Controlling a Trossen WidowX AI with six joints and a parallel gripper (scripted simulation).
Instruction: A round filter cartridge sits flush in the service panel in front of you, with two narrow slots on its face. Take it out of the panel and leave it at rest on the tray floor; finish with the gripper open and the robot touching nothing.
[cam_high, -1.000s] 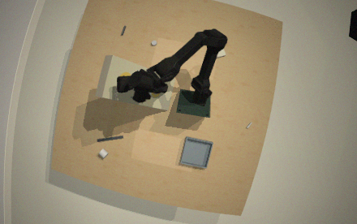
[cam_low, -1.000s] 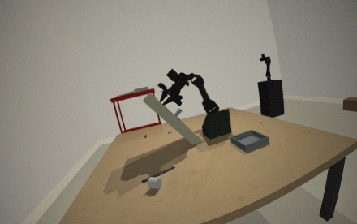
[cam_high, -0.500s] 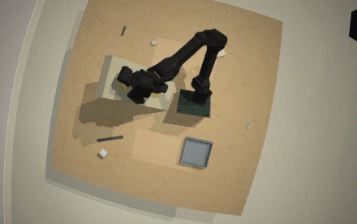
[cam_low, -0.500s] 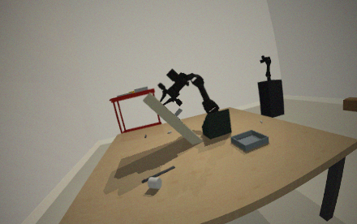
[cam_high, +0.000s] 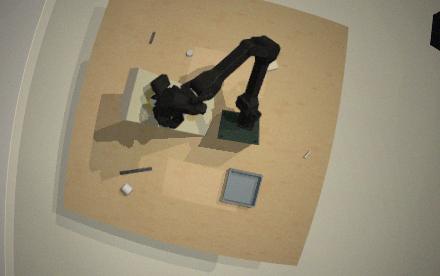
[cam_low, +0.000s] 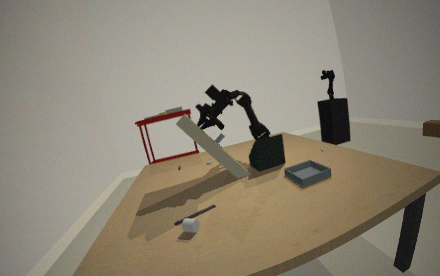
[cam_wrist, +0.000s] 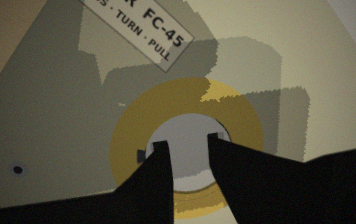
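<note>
The filter cartridge (cam_wrist: 190, 162) shows as a pale round face inside a yellow ring (cam_wrist: 125, 130) on the tilted cream service panel (cam_high: 131, 95) (cam_low: 212, 149) (cam_wrist: 50, 125). My gripper (cam_wrist: 186, 147) (cam_low: 201, 126) is shut on the cartridge, its two black fingertips at opposite sides of the face, where they cover the slots. The face still lies within the ring; whether it stands proud of the panel cannot be told. In the top view the gripper body hides the cartridge. The blue-grey tray (cam_high: 239, 204) (cam_low: 318, 179) stands empty on the table, away from the panel.
The dark green arm base (cam_high: 230, 134) (cam_low: 274, 152) stands between panel and tray. A grey part (cam_low: 220, 138) sticks out from the panel below the gripper. A dark bar (cam_high: 136, 171) (cam_low: 196, 214) and a white cylinder (cam_high: 127, 189) (cam_low: 190, 225) lie on the table.
</note>
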